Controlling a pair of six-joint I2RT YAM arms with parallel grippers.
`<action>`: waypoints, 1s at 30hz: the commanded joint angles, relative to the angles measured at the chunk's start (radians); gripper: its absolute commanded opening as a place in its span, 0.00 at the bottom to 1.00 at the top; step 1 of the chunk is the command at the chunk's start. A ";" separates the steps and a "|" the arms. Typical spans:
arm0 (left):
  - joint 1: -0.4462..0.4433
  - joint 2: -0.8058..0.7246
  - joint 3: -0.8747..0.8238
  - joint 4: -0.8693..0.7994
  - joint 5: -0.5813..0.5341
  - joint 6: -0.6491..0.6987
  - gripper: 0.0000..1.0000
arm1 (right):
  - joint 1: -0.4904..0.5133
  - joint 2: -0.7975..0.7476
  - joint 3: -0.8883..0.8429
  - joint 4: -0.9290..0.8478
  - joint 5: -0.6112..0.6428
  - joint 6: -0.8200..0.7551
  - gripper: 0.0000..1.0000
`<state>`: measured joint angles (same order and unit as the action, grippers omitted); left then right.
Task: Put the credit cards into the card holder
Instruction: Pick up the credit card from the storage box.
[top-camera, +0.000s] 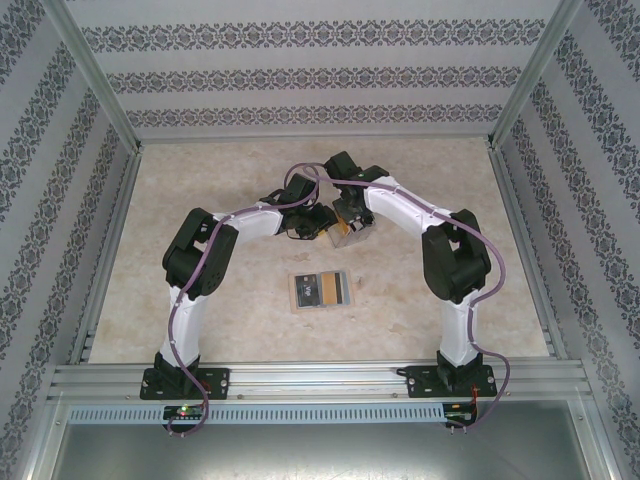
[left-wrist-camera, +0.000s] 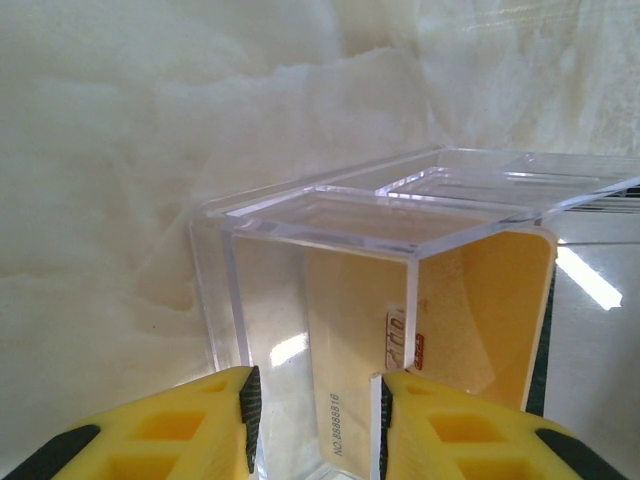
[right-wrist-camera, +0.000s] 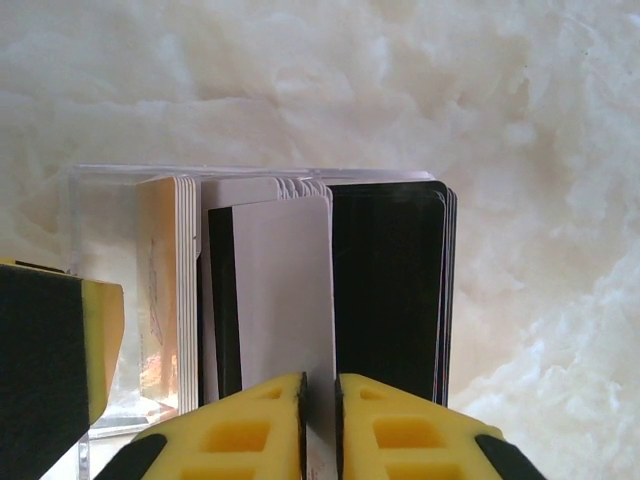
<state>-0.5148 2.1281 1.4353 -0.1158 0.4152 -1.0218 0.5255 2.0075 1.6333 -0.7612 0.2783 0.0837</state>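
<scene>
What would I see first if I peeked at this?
A clear box packed with upright cards sits mid-table, where both arms meet. The right gripper is closing on a white card in it, between an orange stack and a black stack. The card holder lies flat nearer the arm bases.

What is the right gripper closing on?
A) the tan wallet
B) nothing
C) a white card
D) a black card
C: in the right wrist view the right gripper is closing on the edge of a white card standing in the clear box.
</scene>
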 joint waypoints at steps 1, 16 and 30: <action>0.015 -0.002 -0.026 -0.041 -0.012 0.009 0.36 | -0.024 -0.035 -0.007 -0.021 0.006 0.021 0.12; 0.014 -0.026 -0.021 -0.017 0.008 0.021 0.40 | -0.074 -0.212 -0.149 0.107 -0.325 0.323 0.02; 0.019 -0.212 -0.127 0.079 -0.021 0.008 0.61 | -0.132 -0.495 -0.465 0.391 -0.428 0.690 0.01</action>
<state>-0.5148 1.9911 1.3521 -0.0933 0.4099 -1.0103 0.4068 1.5620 1.2110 -0.4618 -0.1143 0.6529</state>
